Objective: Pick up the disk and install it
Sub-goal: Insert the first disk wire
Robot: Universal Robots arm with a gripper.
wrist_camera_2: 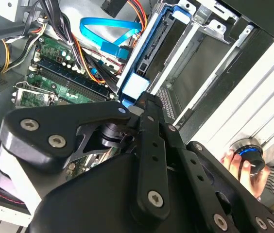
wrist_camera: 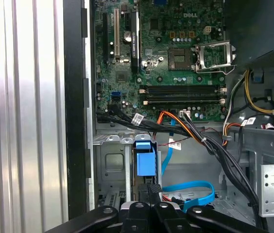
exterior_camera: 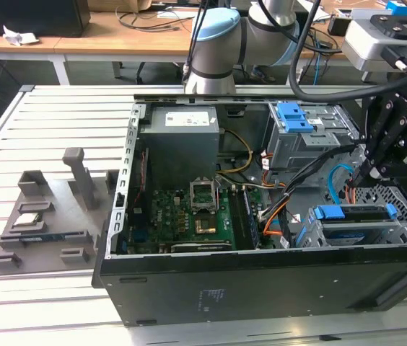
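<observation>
Lying open on its side on the slatted metal worktop (exterior_camera: 59,115), the black computer case (exterior_camera: 261,281) holds a green motherboard (exterior_camera: 189,216), a grey power supply box (exterior_camera: 182,140), and bundles of black, orange and blue cables. At the exterior view's right, a metal drive cage (exterior_camera: 348,234) inside the case holds the disk (exterior_camera: 355,213), seated on edge with its blue plastic caddy handle upward. The pincer (exterior_camera: 361,175) hangs just above that bay, its black fingers drawn together at the tips and gripping nothing. In the first wrist view the blue caddy tab (wrist_camera: 145,158) sits just beyond the fingertips. A grey moulded fixture (exterior_camera: 52,216) lies on the worktop beside the case, with a small square silver chip (exterior_camera: 28,219) in it
</observation>
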